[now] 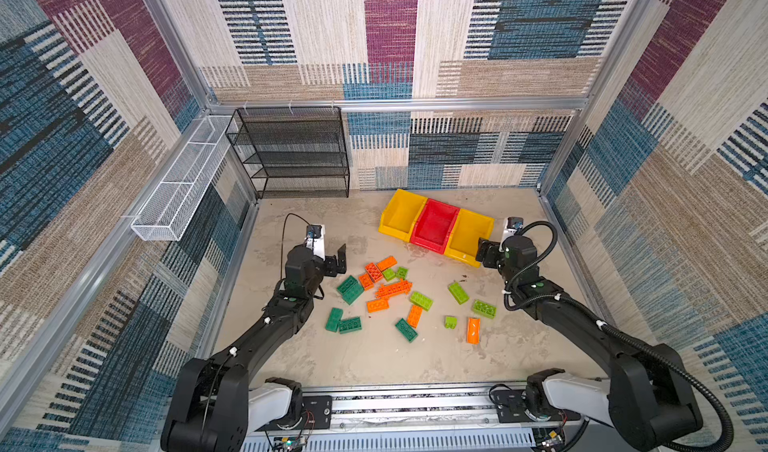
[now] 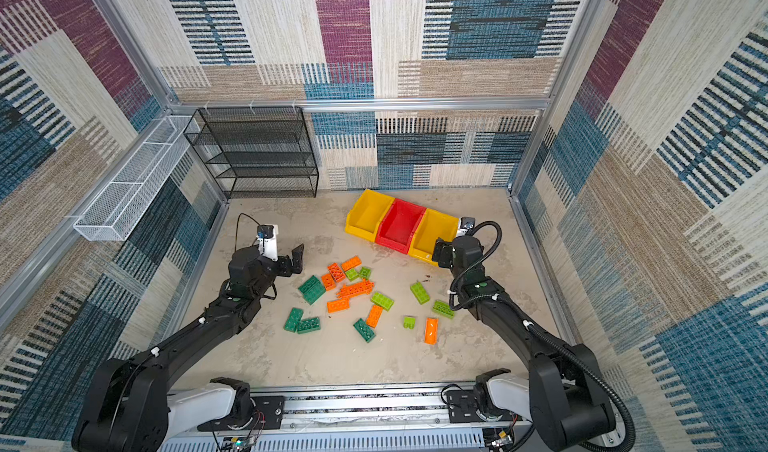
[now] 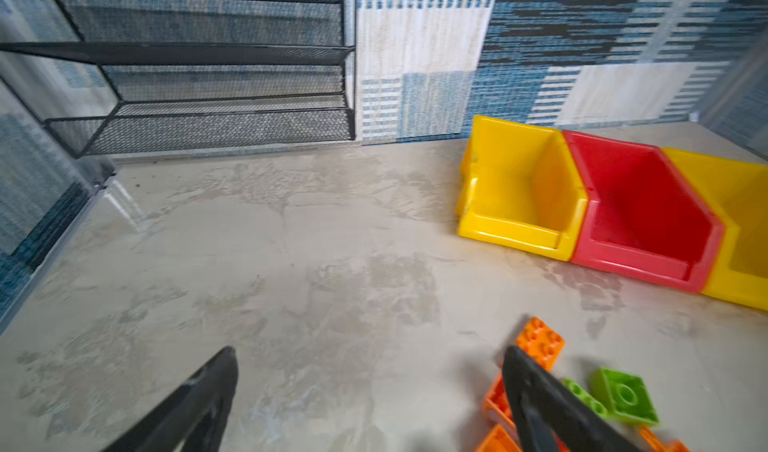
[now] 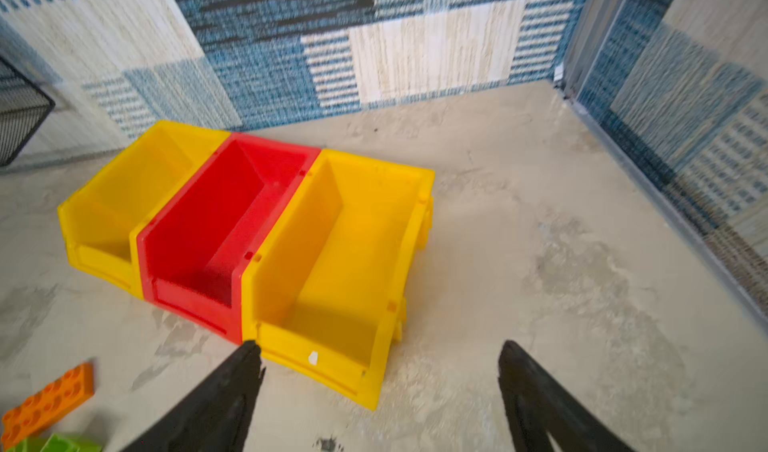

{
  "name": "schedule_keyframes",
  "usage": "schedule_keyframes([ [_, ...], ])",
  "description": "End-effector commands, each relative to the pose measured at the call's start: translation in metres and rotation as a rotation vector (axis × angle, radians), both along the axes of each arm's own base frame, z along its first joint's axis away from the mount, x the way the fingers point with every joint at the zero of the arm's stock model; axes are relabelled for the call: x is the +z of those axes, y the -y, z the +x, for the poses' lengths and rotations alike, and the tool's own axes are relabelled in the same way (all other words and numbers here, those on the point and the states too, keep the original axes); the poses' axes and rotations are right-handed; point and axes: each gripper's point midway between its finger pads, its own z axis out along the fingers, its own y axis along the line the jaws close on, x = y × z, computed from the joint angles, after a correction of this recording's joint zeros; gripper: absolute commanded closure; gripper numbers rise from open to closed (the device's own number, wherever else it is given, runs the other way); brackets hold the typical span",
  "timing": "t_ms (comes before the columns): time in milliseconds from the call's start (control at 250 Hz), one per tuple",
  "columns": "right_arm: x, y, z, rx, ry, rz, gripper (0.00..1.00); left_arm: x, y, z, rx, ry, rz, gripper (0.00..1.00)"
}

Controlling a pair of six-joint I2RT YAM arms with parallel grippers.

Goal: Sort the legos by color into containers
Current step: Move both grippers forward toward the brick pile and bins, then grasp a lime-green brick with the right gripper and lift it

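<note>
The legos lie loose on the grey floor in both top views: an orange cluster [image 1: 390, 290], dark green bricks [image 1: 349, 290] to its left, lime green ones [image 1: 458, 293] to its right. The containers stand at the back right, empty: yellow [image 1: 401, 213], red [image 1: 434, 225], yellow [image 1: 469, 234]. My left gripper [image 1: 337, 263] is open, just left of the pile; in its wrist view one finger [image 3: 540, 404] overlaps an orange brick [image 3: 540, 340]. My right gripper [image 1: 484, 252] is open at the front corner of the right yellow bin [image 4: 332, 242], nothing between its fingers.
A black mesh shelf rack [image 1: 291, 155] stands against the back wall on the left. A long white wire basket [image 1: 178, 188] hangs on the left wall. Patterned walls close in three sides, and a metal rail [image 1: 415, 404] runs along the front.
</note>
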Motion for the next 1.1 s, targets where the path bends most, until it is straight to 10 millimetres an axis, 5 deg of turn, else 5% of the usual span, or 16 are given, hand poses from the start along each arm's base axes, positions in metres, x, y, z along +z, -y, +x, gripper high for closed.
schedule_keyframes([
  [0,-0.031,-0.021,-0.017,0.054,-0.154,0.003,0.12,0.004,0.023,-0.010,-0.030,-0.037,-0.087,0.01],
  [236,-0.059,-0.061,-0.035,0.188,-0.292,0.014,0.21,-0.002,0.085,-0.056,-0.230,-0.107,-0.151,0.01],
  [604,-0.095,-0.089,-0.057,0.318,-0.430,0.059,0.30,-0.033,0.108,-0.118,-0.336,-0.208,-0.133,0.01],
  [1092,-0.133,-0.087,-0.075,0.323,-0.571,0.051,0.47,-0.027,0.120,-0.116,-0.383,-0.202,-0.050,0.01],
])
